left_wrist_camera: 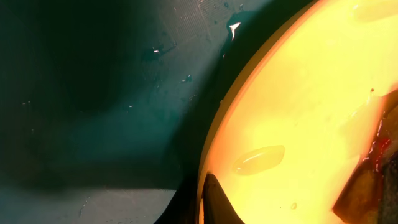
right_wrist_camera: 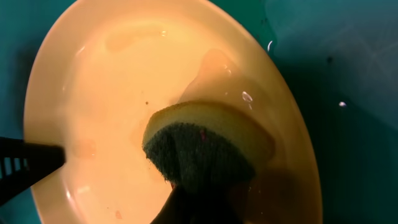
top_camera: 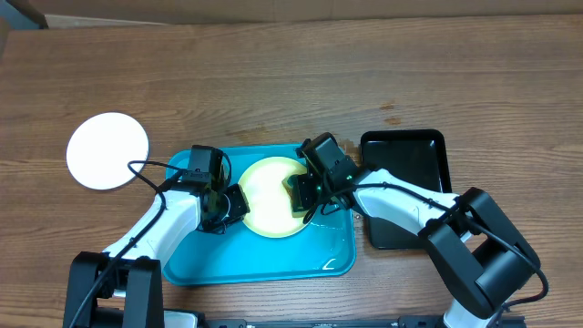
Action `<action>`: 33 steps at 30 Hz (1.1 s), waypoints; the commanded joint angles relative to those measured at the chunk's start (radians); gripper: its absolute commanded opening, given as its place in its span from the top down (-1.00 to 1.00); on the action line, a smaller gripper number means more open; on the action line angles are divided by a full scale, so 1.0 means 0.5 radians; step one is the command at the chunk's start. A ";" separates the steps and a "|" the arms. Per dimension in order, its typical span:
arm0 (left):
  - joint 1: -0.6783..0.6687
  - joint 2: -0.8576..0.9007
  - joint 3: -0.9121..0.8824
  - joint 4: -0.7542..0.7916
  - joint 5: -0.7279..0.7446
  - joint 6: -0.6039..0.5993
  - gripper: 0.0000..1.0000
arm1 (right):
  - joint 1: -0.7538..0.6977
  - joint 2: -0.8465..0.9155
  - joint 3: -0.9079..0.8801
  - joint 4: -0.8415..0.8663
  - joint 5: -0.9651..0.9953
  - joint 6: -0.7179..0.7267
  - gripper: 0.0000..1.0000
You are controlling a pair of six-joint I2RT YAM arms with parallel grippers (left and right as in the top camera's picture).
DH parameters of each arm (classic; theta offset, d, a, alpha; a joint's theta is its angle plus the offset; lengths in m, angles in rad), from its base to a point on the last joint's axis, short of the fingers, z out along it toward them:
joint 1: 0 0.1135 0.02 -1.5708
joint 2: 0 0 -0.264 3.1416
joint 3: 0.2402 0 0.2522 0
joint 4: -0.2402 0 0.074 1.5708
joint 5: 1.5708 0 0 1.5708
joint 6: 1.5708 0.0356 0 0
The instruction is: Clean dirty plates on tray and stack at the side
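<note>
The yellow-green plate (top_camera: 271, 196) lay inside the tray (top_camera: 273, 257), between the two tools, in the tray's upper middle part. The left tool (top_camera: 231, 205) was closed on the plate's left rim; from the right wrist, one dark finger (right_wrist_camera: 25, 163) reached over that edge. The right tool (top_camera: 303, 193) was clamped on a sponge (right_wrist_camera: 200, 148) and held it against the plate's right half, dark green pad toward the tool and yellow foam beyond it. Whether the plate sat flat or tipped could not be told.

Being round, the plate had no long axis; the tray's long axis ran left to right across the desk (top_camera: 273, 82). Bare tray floor lay below both tools, wet at the corner under the right tool. Above the tools the plate's rim came close to the tray's far edge, with little room there.

A thin red smear (left_wrist_camera: 377, 146) showed beside the sponge in the left wrist view, and a water drop (left_wrist_camera: 259, 160) sat on the plate between the left tool and the sponge.

Well to the left of the left tool, off the tray, a white plate (top_camera: 107, 150) rested on open desk. Just right of the right tool, a black tray (top_camera: 405, 164) lay beside the tray's right edge, partly under the right arm
</note>
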 commanded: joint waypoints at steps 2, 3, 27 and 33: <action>-0.015 0.054 -0.062 -0.020 -0.110 0.045 0.92 | 0.130 0.030 -0.151 0.085 -0.127 0.252 0.93; -0.015 0.054 -0.062 -0.020 -0.110 0.045 0.92 | 0.169 0.030 -0.159 0.133 -0.142 0.257 0.92; -0.014 0.054 -0.062 -0.026 -0.148 0.046 0.92 | -0.505 -0.511 0.254 -0.485 -0.100 -0.152 0.93; -0.014 0.046 -0.005 -0.040 -0.200 0.107 0.92 | -0.773 -0.502 0.211 -1.234 0.612 -0.313 0.93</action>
